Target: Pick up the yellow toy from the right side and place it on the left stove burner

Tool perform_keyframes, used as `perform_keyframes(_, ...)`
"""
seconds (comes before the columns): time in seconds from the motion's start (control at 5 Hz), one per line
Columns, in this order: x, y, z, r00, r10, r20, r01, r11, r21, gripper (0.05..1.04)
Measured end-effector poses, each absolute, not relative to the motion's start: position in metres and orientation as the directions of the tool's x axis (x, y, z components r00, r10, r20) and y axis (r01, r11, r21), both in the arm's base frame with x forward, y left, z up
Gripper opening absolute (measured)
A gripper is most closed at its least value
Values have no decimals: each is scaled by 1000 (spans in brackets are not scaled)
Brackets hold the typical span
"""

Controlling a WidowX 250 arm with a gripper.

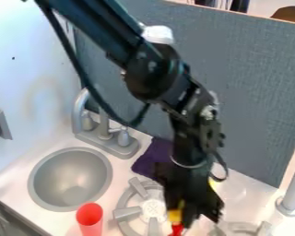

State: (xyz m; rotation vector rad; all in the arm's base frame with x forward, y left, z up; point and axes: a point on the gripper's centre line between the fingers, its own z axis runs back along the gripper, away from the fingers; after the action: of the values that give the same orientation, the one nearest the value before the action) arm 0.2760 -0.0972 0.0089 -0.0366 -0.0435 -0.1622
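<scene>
Presently at a yellow thing (175,215) by the burner (126,213) | progress: pincer (193,219) has reached it; whether grasp or release is left, unclear | pincer opening and hold: I cannot tell | look: yellow, partly hidden | burner's surroundings: purple cloth (151,157) behind, red cup (90,218) sinkward

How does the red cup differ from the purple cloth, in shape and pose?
The cup is round and open-topped; the cloth is soft and shapeless.
The cup stands upright by the sink; the cloth lies behind the burner.
Both rest on the white counter.
</scene>
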Motion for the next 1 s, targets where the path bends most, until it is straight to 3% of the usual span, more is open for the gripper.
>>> perform_keyframes(0.4, 284, -32, 10, 998, 65, 17, -65, 998, -12, 334)
perform_keyframes(1.0, 298, -19, -53, 979, 114, -171, -107, 993, 48, 335)
